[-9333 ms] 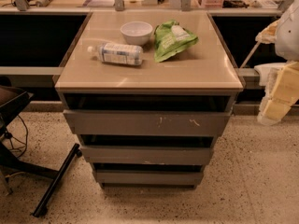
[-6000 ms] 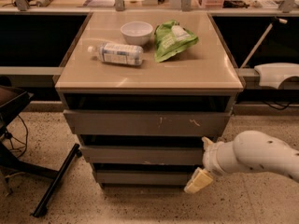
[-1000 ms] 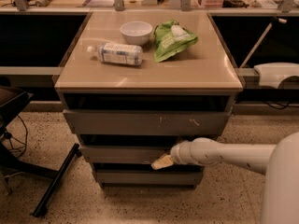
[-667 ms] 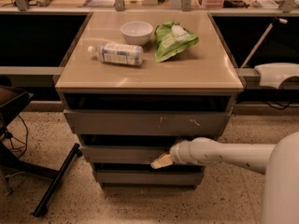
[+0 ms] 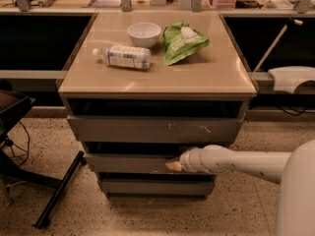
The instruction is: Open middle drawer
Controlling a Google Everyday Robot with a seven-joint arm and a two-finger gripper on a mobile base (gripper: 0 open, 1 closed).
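The middle drawer (image 5: 128, 163) is the second of three grey fronts in the cabinet under the tan table. Its flat front sits a little behind the scratched top front (image 5: 147, 129) and ahead of the bottom front (image 5: 147, 186). My gripper (image 5: 173, 165) reaches in from the right on a white arm (image 5: 236, 162). Its pale tip lies against the middle drawer's front, right of centre, near the upper edge. A dark gap shows above the middle drawer.
On the tan table top (image 5: 216, 77) lie a plastic bottle (image 5: 123, 56), a white bowl (image 5: 144, 34) and a green bag (image 5: 183, 42). A black chair base (image 5: 59, 193) stands on the speckled floor at left. A white handle (image 5: 293, 77) sticks out at right.
The gripper's tip has shifted slightly right and closer in against the middle drawer's front. The drawer front looks in the same place.
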